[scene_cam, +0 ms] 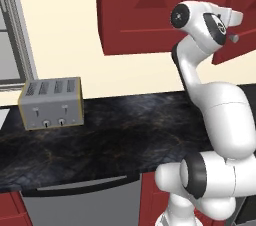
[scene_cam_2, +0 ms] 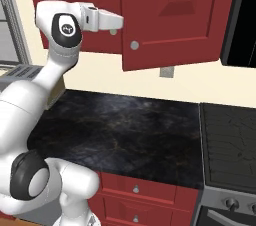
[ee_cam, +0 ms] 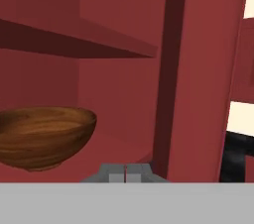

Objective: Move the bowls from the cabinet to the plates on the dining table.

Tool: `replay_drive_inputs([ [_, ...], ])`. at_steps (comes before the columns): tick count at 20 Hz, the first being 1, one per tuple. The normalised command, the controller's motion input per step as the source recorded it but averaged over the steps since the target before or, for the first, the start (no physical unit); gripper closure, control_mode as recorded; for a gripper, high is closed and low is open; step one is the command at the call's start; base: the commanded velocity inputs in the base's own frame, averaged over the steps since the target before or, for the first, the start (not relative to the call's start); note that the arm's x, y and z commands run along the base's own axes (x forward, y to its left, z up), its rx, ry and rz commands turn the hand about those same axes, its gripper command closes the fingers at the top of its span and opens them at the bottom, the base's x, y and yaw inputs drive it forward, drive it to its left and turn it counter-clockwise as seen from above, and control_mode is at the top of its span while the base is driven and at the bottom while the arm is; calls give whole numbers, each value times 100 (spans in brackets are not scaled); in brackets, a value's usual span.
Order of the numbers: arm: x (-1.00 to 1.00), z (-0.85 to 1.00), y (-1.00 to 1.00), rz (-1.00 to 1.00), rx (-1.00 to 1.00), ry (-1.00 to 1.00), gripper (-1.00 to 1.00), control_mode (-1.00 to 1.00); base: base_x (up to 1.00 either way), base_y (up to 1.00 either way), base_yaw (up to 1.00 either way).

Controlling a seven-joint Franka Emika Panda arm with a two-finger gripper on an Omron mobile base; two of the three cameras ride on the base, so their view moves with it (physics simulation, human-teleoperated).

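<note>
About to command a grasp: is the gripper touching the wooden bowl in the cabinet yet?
Apart. In the hand view the shut gripper sits right of the wooden bowl, with bare red cabinet interior showing between them.

White arm [scene_cam: 215,115] raised high, wrist level, claw [ee_cam: 125,173] reaching forward — fingers pressed together, empty

Sitting at the back left of the black marbled worktop [scene_cam: 125,135]: a silver four-slot toaster [scene_cam: 51,103], near the window frame [scene_cam: 17,35]. Lying right of the worktop: a dark stovetop [scene_cam_2: 230,140]. Showing below: red drawers [scene_cam_2: 137,190] with silver knobs.
</note>
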Motion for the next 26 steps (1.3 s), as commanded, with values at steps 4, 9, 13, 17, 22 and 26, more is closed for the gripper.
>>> replay_drive_inputs([
  [4,-38,26,-62,-8,-1,0,100,-100,0,0,0],
  [9,-48,25,-68,-4,0,0,100,-100,0,0,0],
  [13,-55,24,-70,-1,0,0,100,-100,0,0,0],
  [17,-53,23,-70,-1,0,0,100,-100,0,0,0],
  [22,-47,20,-69,-2,0,0,100,-100,0,0,0],
  [26,-42,18,-70,-4,0,0,100,-100,0,0,0],
])
